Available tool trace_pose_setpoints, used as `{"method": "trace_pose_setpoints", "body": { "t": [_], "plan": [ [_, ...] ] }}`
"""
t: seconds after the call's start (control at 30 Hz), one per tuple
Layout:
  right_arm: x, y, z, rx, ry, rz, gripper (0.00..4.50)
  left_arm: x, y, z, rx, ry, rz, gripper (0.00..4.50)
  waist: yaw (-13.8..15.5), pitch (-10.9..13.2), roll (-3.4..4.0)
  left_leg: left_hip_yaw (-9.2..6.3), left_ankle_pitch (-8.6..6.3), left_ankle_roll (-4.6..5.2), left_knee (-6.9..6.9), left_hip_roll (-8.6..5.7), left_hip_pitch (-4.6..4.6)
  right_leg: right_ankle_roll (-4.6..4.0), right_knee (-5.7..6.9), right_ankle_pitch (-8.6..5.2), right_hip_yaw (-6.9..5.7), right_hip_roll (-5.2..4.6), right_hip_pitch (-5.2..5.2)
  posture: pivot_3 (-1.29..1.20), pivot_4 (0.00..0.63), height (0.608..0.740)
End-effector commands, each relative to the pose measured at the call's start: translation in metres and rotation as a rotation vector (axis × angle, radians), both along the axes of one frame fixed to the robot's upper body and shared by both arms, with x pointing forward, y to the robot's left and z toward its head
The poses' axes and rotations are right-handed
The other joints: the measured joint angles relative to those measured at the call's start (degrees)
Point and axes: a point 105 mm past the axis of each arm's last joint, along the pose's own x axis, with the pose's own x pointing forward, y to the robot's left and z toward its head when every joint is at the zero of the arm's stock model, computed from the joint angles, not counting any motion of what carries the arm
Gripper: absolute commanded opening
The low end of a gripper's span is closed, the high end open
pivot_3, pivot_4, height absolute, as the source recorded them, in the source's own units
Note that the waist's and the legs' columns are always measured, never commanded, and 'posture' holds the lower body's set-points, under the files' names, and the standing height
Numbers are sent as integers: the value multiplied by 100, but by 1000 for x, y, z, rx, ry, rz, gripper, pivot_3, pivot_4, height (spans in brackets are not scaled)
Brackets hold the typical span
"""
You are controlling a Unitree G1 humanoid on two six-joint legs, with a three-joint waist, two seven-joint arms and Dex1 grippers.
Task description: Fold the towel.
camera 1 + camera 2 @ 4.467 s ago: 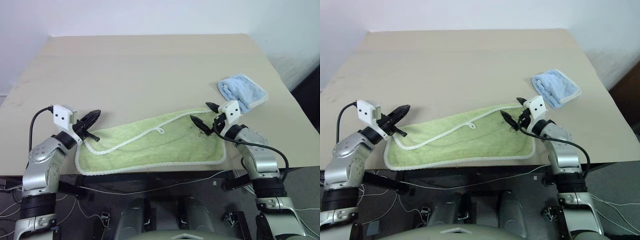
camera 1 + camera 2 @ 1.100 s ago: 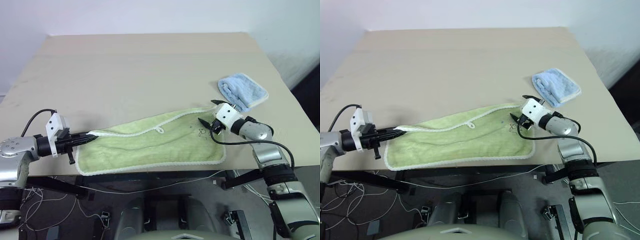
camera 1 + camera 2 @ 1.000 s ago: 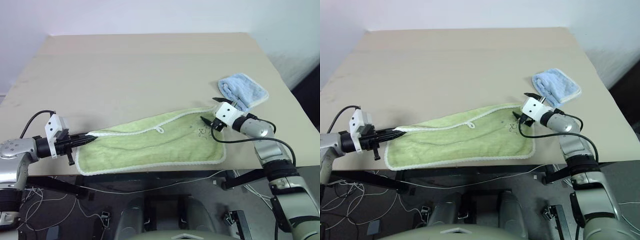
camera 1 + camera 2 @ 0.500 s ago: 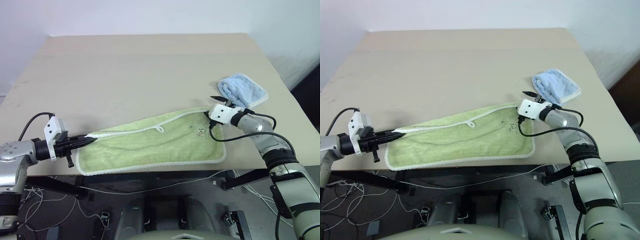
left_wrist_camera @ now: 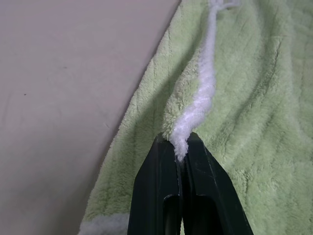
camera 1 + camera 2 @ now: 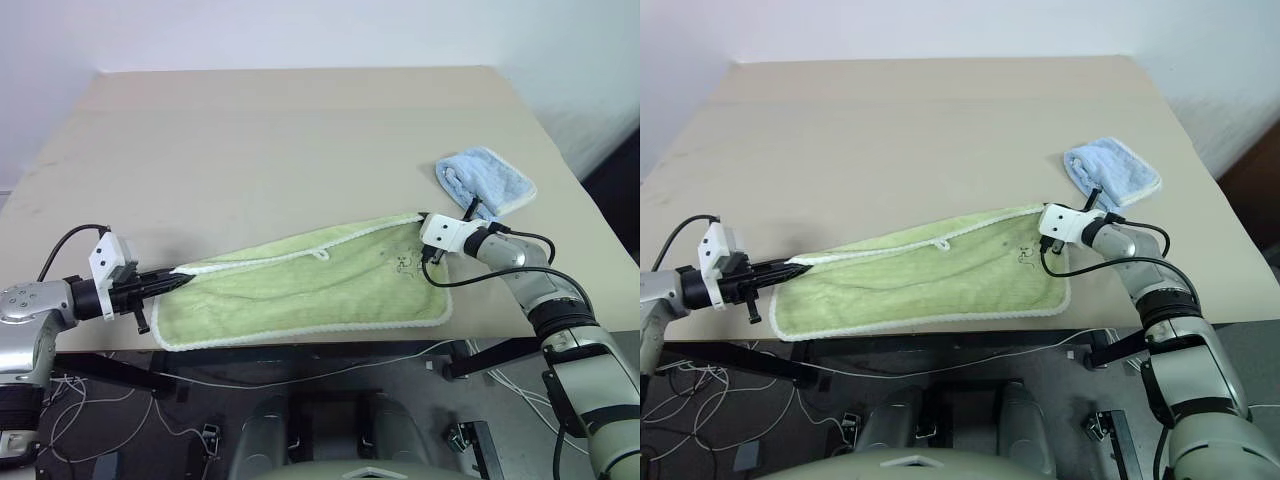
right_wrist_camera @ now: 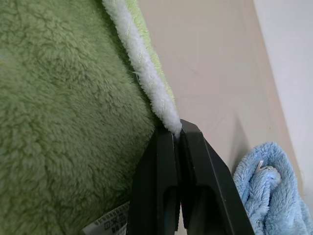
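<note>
- One light yellow-green terry towel (image 6: 310, 290) lies along the beige tabletop's (image 6: 300, 140) near edge.
- Left tool (image 5: 180, 152) and right tool (image 7: 177, 133) each pinch its white corded edging.
- One light blue cloth (image 6: 487, 180) sits far right.

Blue cloth (image 6: 487, 180) crowds the right pincer (image 6: 424, 217); far table (image 6: 300, 130) lies open.

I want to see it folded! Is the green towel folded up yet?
Not yet. The towel lies spread on the table, corners pinched by left gripper and right gripper.

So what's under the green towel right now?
The towel lies flat on the table, folded over itself along its far part. Whatever lies between its layers is covered.
</note>
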Motion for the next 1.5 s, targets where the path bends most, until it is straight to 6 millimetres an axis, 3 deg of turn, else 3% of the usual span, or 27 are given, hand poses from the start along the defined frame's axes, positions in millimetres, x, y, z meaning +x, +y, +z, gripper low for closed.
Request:
{"method": "trace_pose_setpoints", "body": {
  "t": [0.03, 0.37, 0.47, 0.57, 0.67, 0.73, 0.83, 0.97, 1.17, 1.37, 1.5],
  "plan": [
    [9, -8, 38, 24, -119, -28, 16, 13, 7, 21, -24, -109, 69, 0, -4, 0, 0, 0, 0, 0, 0, 0, 0, 0, 0, 0, 0, 0, 0, 0, 150, 740],
    [30, -10, 91, 138, -268, -110, 16, 79, 21, 58, -104, -327, 354, 0, 3, 0, 0, 9, 2, 0, 1, -1, 2, 3, -1, 0, 0, 2, 5, 0, 150, 740],
    [37, -10, 125, 166, -375, -137, 16, 103, 23, 83, -160, -411, 461, 0, 9, 4, -5, 18, 2, 0, 5, -1, 2, 4, -1, 0, -3, 3, 9, 0, 150, 740],
    [36, -14, 167, 229, -502, -151, 16, 115, 32, 123, -228, -543, 562, 0, -14, 6, -5, 19, 3, 0, 4, -1, 1, 6, -2, 0, -2, 4, 7, 0, 150, 740],
    [26, -19, 198, 300, -592, -130, 16, 112, 47, 157, -269, -660, 636, 0, -21, 5, -6, 21, 3, 0, 1, -1, 1, 9, -4, -3, -2, 5, 8, 0, 150, 740],
    [18, -18, 203, 329, -595, -84, 16, 106, 54, 168, -273, -711, 647, 0, -48, 5, -5, 24, 3, 0, 0, -1, 2, 11, -4, -3, -1, 5, 10, 0, 150, 740],
    [2, -10, 194, 372, -516, 23, 16, 92, 63, 168, -272, -714, 625, 0, -99, 5, -6, 22, 4, 0, -3, 0, 2, 13, -4, -5, -2, 7, 14, 0, 150, 740],
    [-33, 5, 158, 390, -264, 190, 16, 61, 53, 131, -230, -530, 415, 0, -131, 6, -4, 18, 3, 2, -7, 0, 17, 18, -7, -7, -2, 5, 31, 0, 150, 740],
    [-75, 0, 105, 372, 104, 253, 16, 0, 47, 70, -185, -178, 238, 0, -124, 7, -6, -3, -4, 6, 0, 0, 35, 18, -6, -11, 3, -4, 37, 0, 150, 740],
    [-109, -5, 76, 324, 374, 287, 16, -33, 51, 37, -147, 33, 218, 0, -60, 6, -6, -10, -28, 16, -1, -4, 36, -3, -9, -20, 1, -31, 34, 0, 150, 740],
    [-117, -9, 71, 301, 447, 289, 16, -47, 51, 31, -142, 100, 202, 0, -7, 6, -7, -10, -36, 19, -2, -2, 34, -9, -12, -21, 2, -35, 25, 0, 150, 740]
  ]
}}
